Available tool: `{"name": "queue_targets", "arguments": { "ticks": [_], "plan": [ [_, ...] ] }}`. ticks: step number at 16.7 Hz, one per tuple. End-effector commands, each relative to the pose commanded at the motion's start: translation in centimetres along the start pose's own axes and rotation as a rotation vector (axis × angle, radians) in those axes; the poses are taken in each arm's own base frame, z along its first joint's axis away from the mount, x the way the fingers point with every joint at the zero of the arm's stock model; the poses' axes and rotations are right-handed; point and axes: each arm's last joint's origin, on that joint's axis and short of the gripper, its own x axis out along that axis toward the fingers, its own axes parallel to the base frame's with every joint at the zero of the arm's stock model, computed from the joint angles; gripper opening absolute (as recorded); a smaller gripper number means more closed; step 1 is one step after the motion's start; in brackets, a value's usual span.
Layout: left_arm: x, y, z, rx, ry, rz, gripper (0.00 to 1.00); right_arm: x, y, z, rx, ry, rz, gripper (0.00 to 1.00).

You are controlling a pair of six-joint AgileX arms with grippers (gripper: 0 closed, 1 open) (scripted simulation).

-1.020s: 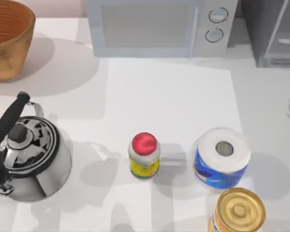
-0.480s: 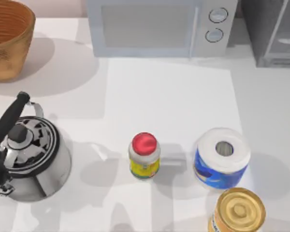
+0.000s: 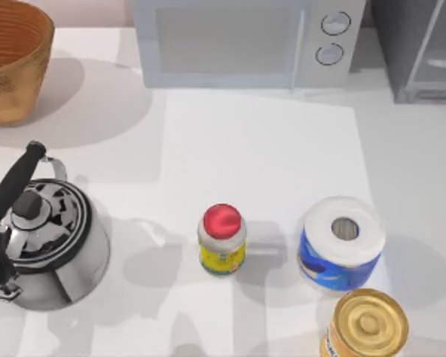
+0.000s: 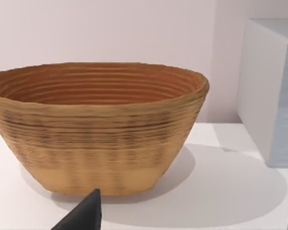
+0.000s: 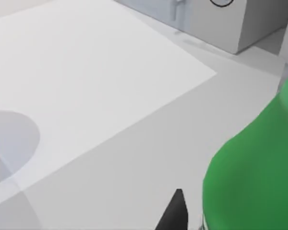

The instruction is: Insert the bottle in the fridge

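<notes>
The bright green bottle (image 5: 259, 167) looms close in the right wrist view, held above the white table. My right gripper (image 5: 230, 215) is shut on it, with one dark fingertip (image 5: 175, 213) showing beside it and the other hidden behind the bottle. The dark grey fridge (image 3: 420, 48) with its pale framed door stands at the table's back right corner, next to the microwave. My left gripper (image 4: 187, 223) hangs open in front of the wicker basket, one dark fingertip (image 4: 84, 215) low in its wrist view.
A white microwave (image 3: 245, 41) stands at the back centre and a wicker basket (image 3: 11, 59) at the back left. A steel kettle (image 3: 48, 242), a red-capped jar (image 3: 222, 239), a paper roll (image 3: 342, 239) and a gold-lidded can (image 3: 366, 325) fill the front.
A faint shadow at the table's right edge has left the top view. The objects on the table have not moved.
</notes>
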Motion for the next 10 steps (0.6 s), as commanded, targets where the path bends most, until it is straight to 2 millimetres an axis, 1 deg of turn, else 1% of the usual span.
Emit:
{"name": "queue_targets", "arguments": {
  "ticks": [3,5,7,10],
  "plan": [
    [0.0,0.0,0.0,0.0,0.0,0.0,1.0,0.0,0.5,0.4,0.001,0.02,-0.011,0.01],
    [0.0,0.0,0.0,0.0,0.0,0.0,1.0,0.0,1.5,1.4,-0.003,0.062,-0.041,0.01],
    [0.0,0.0,0.0,0.0,0.0,0.0,1.0,0.0,2.9,2.9,-0.016,0.109,-0.092,0.01],
    [0.0,0.0,0.0,0.0,0.0,0.0,1.0,-0.2,6.0,5.1,-0.031,0.174,-0.207,0.01]
  ]
}}
